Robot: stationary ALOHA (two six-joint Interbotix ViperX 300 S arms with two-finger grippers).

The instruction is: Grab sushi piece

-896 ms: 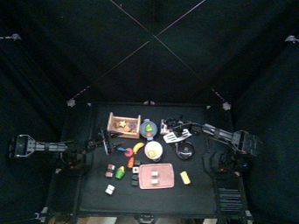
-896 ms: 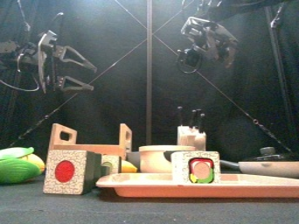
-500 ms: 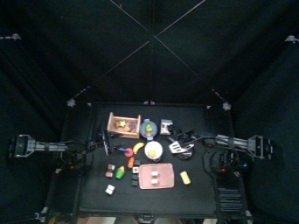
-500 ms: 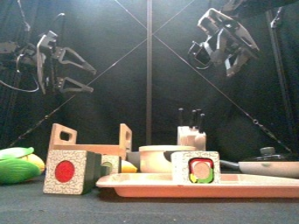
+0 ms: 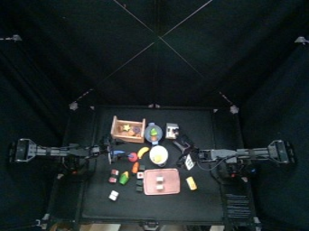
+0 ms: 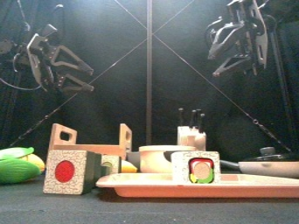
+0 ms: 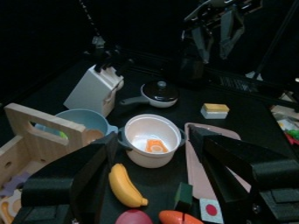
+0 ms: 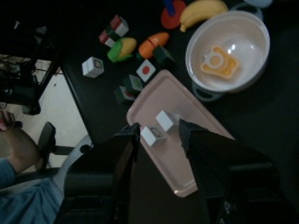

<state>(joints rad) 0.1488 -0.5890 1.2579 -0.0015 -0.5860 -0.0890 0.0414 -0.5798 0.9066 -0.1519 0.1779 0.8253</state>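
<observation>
Tray: flat pink plastic tray (image 6: 198, 183), uniformly pale pink.
Sushi on tray: white-sided sushi roll block (image 6: 195, 166), red and green ring, pinkish-tan centre.
Sushi at front left: dark-edged sushi block (image 6: 66, 171), white face, red round centre.
Bowl: white round bowl (image 7: 153, 137), orange piece inside.
Banana: yellow curved banana (image 7: 124, 185).
Crate: light tan wooden crate (image 5: 126, 128).
Surface: matte black surface (image 5: 212, 199).

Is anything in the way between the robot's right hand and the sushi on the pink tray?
Nothing visible. The right end effector hangs open, high above the sushi piece on the pink tray, with only empty air between them.
</observation>
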